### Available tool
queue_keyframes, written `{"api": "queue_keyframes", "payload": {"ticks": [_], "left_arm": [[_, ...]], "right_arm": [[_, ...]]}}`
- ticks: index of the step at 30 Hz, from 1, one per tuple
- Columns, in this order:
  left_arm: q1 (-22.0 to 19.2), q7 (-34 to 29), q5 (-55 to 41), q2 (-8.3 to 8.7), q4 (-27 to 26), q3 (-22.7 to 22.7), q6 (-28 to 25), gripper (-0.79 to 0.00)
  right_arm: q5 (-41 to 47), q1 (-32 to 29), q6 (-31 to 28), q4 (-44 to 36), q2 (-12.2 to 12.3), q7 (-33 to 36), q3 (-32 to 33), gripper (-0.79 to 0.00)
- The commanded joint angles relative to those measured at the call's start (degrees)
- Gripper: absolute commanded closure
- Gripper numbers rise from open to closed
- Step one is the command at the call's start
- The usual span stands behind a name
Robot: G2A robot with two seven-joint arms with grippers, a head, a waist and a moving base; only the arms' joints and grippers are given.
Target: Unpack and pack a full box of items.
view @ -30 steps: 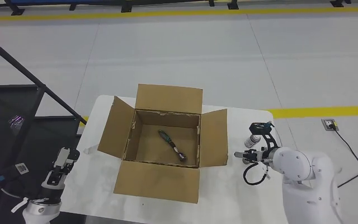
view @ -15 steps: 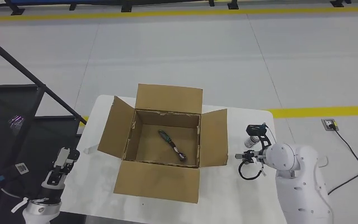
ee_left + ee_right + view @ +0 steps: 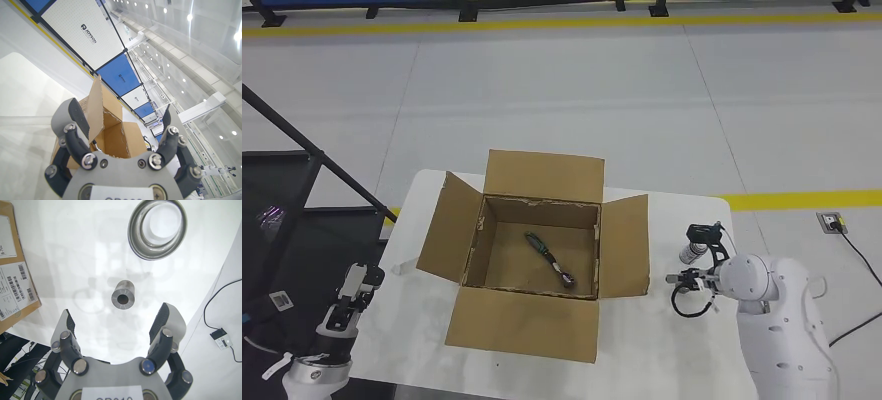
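Observation:
An open cardboard box (image 3: 524,322) stands mid-table with its flaps spread. Inside it lies a slender dark tool (image 3: 550,260) with a metal end. My right gripper (image 3: 117,321) is open over the white table right of the box, above a small upright metal cylinder (image 3: 122,297) with nothing between its fingers. A wider upright can (image 3: 157,228) sits just beyond the cylinder. In the top view the right gripper (image 3: 694,262) hovers beside the box's right flap. My left gripper (image 3: 121,106) is open and holds nothing, raised at the table's left corner (image 3: 355,285), facing the box (image 3: 113,132).
The box's right flap (image 3: 17,262) with barcode labels lies close to the right gripper. The table edge (image 3: 211,289) runs near the can, with a cable and a floor socket (image 3: 220,338) below. A black frame (image 3: 302,170) stands left of the table.
The right arm has drawn in a little toward the box, its gripper shifting slightly over the cylinder. The left arm, the box and the tool have not moved.

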Motion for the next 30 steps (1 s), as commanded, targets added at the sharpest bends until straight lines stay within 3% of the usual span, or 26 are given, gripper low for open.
{"api": "queue_keyframes", "payload": {"ticks": [1, 11, 23, 28, 30], "left_arm": [[0.0, 0.0, 0.0, 0.0, 0.0, 0.0, 0.0, -0.785], [0.0, 0.0, 0.0, 0.0, 0.0, 0.0, 0.0, -0.785], [0.0, 0.0, 0.0, 0.0, 0.0, 0.0, 0.0, -0.785], [0.0, 0.0, 0.0, 0.0, 0.0, 0.0, 0.0, -0.785], [0.0, 0.0, 0.0, 0.0, 0.0, 0.0, 0.0, -0.785]], "right_arm": [[-0.29, -0.29, -0.09, 0.31, 0.12, -1.61, -0.14, -0.785], [-0.35, -4.31, 0.97, -0.7, 0.63, -11.72, -0.46, -0.785], [-3.12, -7.18, 4.36, -1.18, 0.84, -17.3, -3.62, -0.785], [-3.04, -7.31, 5.09, -0.25, 0.99, -18.16, -3.85, -0.696], [-3.13, -7.26, 5.52, 0.21, 1.05, -18.38, -3.95, -0.6]]}}
